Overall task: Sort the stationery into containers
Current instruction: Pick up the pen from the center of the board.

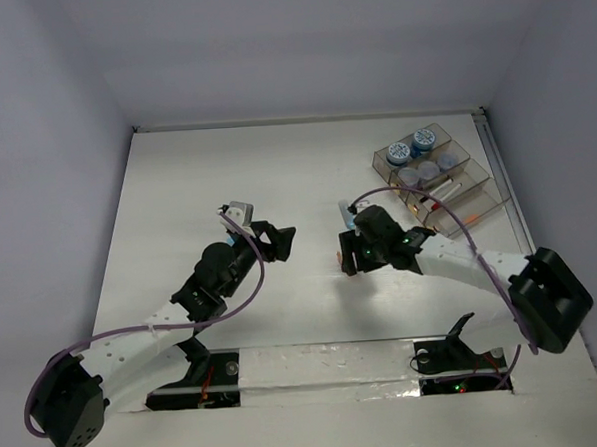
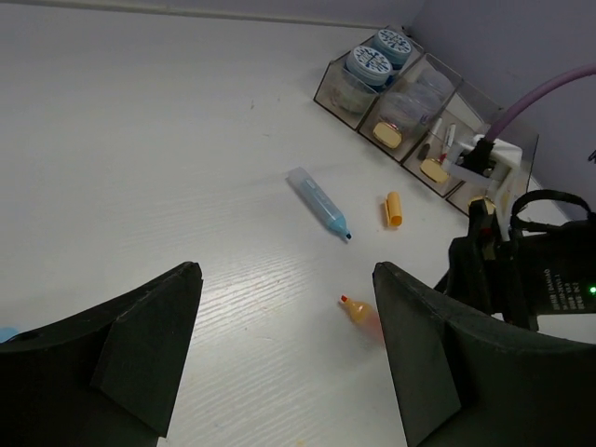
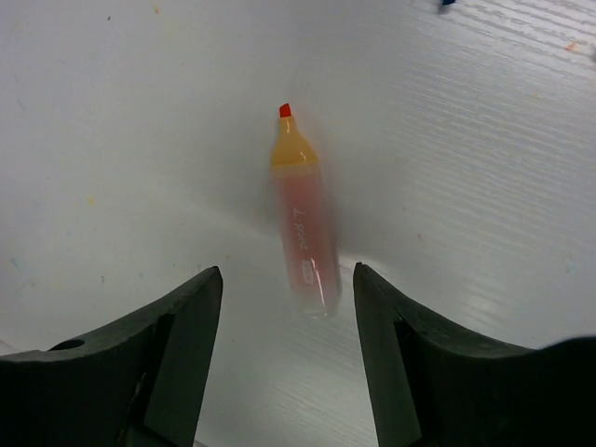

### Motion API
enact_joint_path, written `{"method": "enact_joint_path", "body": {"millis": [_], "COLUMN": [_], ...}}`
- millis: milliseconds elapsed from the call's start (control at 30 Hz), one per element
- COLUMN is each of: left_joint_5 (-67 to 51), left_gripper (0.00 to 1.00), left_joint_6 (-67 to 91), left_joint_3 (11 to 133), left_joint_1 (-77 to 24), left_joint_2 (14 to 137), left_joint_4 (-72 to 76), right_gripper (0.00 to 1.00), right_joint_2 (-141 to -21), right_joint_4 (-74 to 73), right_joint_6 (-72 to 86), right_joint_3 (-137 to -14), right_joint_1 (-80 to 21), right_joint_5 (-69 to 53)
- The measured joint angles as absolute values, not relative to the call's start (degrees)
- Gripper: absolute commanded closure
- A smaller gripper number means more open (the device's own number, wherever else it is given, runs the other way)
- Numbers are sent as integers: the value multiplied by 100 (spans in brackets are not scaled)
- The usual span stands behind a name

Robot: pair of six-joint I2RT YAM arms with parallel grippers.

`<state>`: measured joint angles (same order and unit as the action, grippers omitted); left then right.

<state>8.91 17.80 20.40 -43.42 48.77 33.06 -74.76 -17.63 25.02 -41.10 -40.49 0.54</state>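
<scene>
The right gripper [image 3: 287, 289] hangs released low over the tabletop [image 2: 140, 140]. Its jaws stand on either side of the orange highlighter [image 3: 303, 223], not touching it, probably to close on the barrel. The left gripper [image 2: 287, 279] is released and empty, waiting near the blue highlighter [image 2: 318, 205]. The organiser tray [image 2: 326, 88] stands far right.

A flat white table [image 1: 226, 177] with a faintly grained matte top fills the scene. The wrist views show a few tiny dark and orange specks [image 3: 90, 198] on it. Plain pale grey walls enclose it: a far wall [image 1: 299, 43], a left wall [image 1: 34, 147] and a right wall [image 1: 562, 90], each meeting the tabletop at its edge. A wrinkled, glossy white tape strip [image 1: 326, 367] runs left to right along the near edge. A narrow white rail [image 1: 498, 173] lies along the right edge.
</scene>
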Motion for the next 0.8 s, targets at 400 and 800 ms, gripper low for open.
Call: {"method": "enact_joint_path", "body": {"millis": [400, 800], "left_joint_5": [945, 786], "left_gripper": [29, 29], "left_joint_6": [1780, 1780], "left_joint_3": [2040, 2040], "left_joint_1": [-4342, -4342], "left_joint_2": [4901, 5083], "left_joint_4": [3295, 3306], "right_gripper": [31, 92], "right_joint_2": [-9035, -9594], "right_joint_4": [-2154, -2141], "right_joint_6": [2460, 2359], "right_joint_3": [-5074, -5472], "right_joint_1": [-4545, -4545], "right_joint_5": [1284, 1466]}}
